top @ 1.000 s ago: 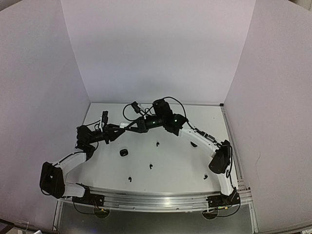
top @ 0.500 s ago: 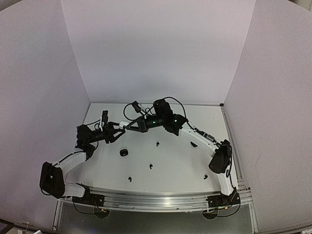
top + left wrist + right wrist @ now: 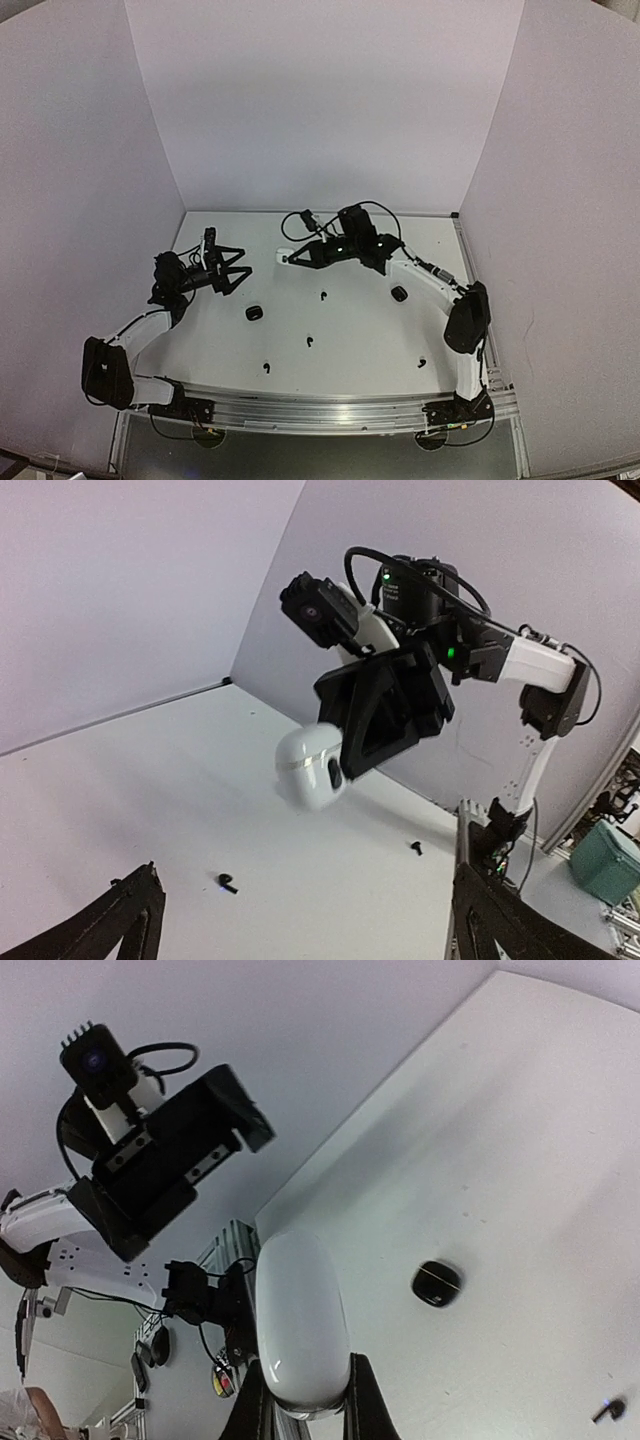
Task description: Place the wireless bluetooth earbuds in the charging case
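Observation:
A closed white charging case hangs above the table, with my right gripper shut on its lower end. The top view has this case at the tip of the right gripper, near the back of the table. My left gripper stands wide open to the left of it, apart from the case and holding nothing. Tiny black earbuds lie scattered on the white table, and one more black earbud lies at the right. The left wrist view shows three black earbuds.
A closed black case lies on the table left of centre, and another black case lies under the right arm. White walls close in the back and both sides. The metal rail with the arm bases runs along the near edge.
My left gripper opened, let go of the white case and drew back to the left. My right gripper shut on the case and carried it to the right.

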You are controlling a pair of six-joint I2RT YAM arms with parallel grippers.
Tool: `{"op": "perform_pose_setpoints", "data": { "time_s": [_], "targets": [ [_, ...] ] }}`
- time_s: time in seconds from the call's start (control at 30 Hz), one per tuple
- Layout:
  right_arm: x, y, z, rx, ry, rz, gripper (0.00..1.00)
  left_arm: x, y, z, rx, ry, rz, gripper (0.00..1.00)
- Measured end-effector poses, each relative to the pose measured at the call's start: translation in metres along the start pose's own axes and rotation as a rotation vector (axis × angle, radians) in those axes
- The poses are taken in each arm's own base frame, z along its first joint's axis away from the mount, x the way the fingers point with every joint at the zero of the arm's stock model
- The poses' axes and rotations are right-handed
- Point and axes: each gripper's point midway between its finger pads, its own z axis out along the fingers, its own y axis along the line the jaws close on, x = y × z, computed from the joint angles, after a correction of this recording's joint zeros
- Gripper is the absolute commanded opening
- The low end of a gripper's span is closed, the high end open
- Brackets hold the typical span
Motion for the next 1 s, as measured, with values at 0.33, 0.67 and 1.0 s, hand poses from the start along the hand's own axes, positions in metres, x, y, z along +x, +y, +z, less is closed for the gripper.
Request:
{"op": "perform_pose_setpoints", "data": {
  "time_s": [0.33, 0.67, 1.0],
  "targets": [
    [0.015, -0.177, -0.114, 0.335, 0.055, 0.251, 0.0, 0.026, 0.025, -0.007, -0.128, 0.085, 0.012, 0.99],
    [0.1, -0.264, -0.086, 0.319, 0.286, 0.451, 0.0, 0.053, 0.042, -0.005, -0.159, 0.169, -0.055, 0.99],
    [0.116, -0.292, -0.086, 0.306, 0.3, 0.527, 0.0, 0.057, 0.048, -0.002, -0.166, 0.188, -0.067, 1.0]
  ]
}}
